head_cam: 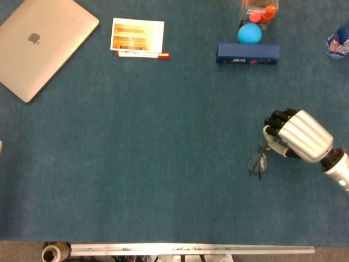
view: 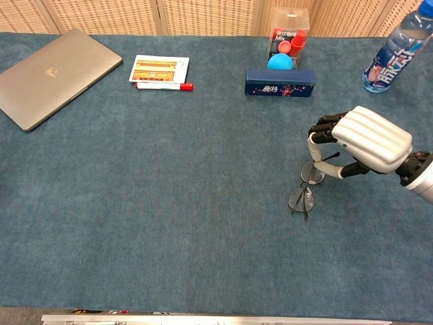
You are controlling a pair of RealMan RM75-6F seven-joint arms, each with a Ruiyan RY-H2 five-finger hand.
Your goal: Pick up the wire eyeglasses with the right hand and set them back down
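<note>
The wire eyeglasses (view: 304, 191) (head_cam: 258, 160) lie on the blue table cover at the right, one lens nearer me and one temple raised. My right hand (view: 365, 141) (head_cam: 297, 134) hovers just right of and above them, back plates up, dark fingertips (view: 323, 126) pointing left. Its pale thumb curves down beside the far lens, and the raised temple sits in the gap between thumb and fingers. No firm grip shows, and the glasses rest on the cloth. My left hand is out of both views.
A dark blue box (view: 280, 82), a blue ball (view: 279, 61) and a clear box of red items (view: 291, 37) stand at the back. A water bottle (view: 395, 55) is at the far right; a laptop (view: 53, 73), a card (view: 159, 68) and a red marker (view: 164, 86) lie at the back left.
</note>
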